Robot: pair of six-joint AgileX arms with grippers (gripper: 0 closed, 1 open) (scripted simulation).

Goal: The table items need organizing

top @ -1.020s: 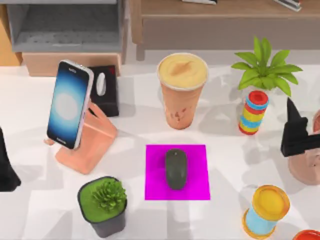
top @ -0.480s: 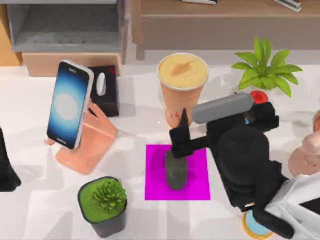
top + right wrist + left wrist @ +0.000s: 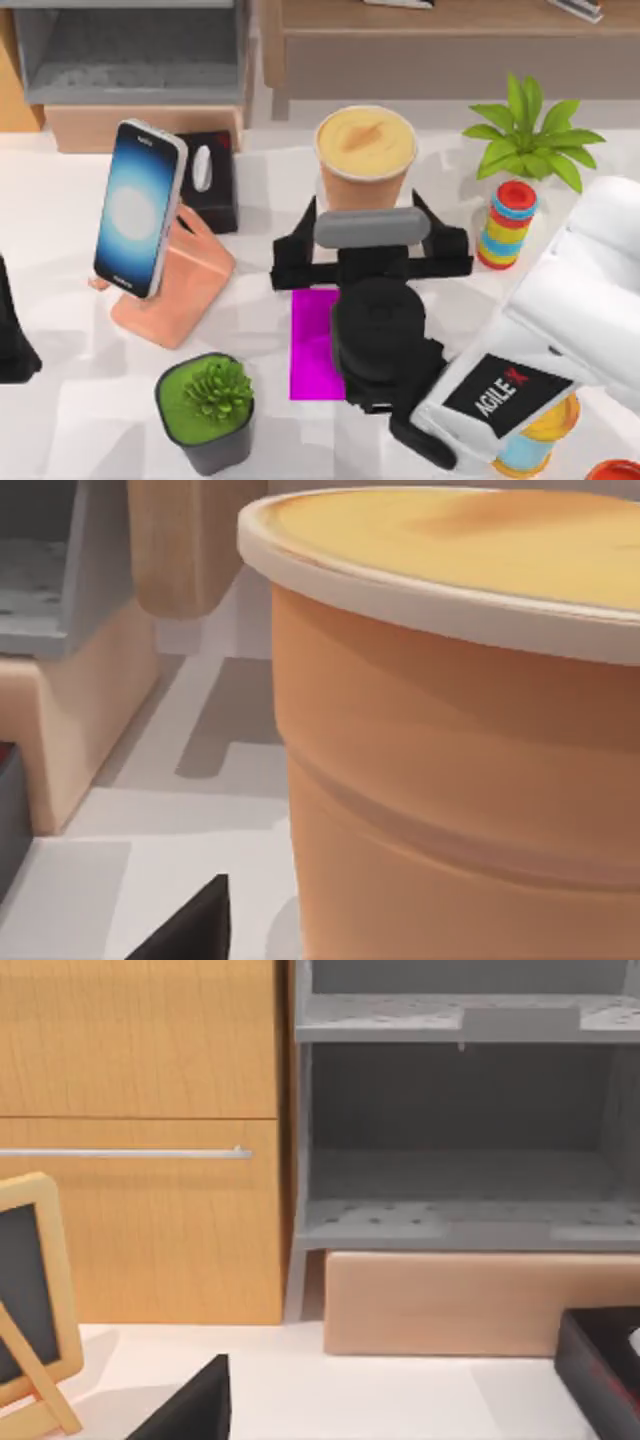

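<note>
Orange and tall, the cup (image 3: 365,165) stood near the back middle of the white table (image 3: 60,200). The right gripper (image 3: 370,240) hovered just in front of it, fingers spread wide apart to either side, nothing between them. Its wrist camera looked straight at the cup's wall (image 3: 450,780). The arm covered most of the magenta mat (image 3: 312,345). Left of the cup, the phone (image 3: 138,208) leaned on a pink stand (image 3: 185,285). The left gripper (image 3: 12,335) sat parked at the left edge; I could not tell whether it was closed.
</note>
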